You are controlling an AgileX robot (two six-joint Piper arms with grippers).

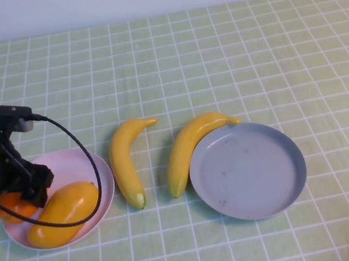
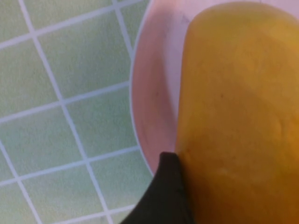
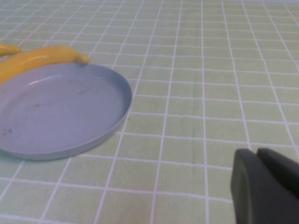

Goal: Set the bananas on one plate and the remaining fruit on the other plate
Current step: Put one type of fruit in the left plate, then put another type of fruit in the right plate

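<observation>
Two bananas lie on the table between the plates: one (image 1: 124, 165) near the pale pink plate (image 1: 102, 174), the other (image 1: 193, 147) against the rim of the grey-blue plate (image 1: 250, 172), which holds nothing. Two mangoes lie on the pink plate: a yellow-orange one (image 1: 62, 213) and a more orange one (image 1: 14, 208), partly hidden under my left gripper (image 1: 29, 191). In the left wrist view a mango (image 2: 238, 116) fills the space between the jaws and one finger (image 2: 163, 196) touches it. My right gripper (image 3: 257, 151) is shut and empty, raised over the table to the right of the grey-blue plate (image 3: 56, 112).
The green checked cloth (image 1: 215, 52) covers the whole table. My left arm's black cable (image 1: 86, 157) loops over the pink plate. The right arm is out of the high view.
</observation>
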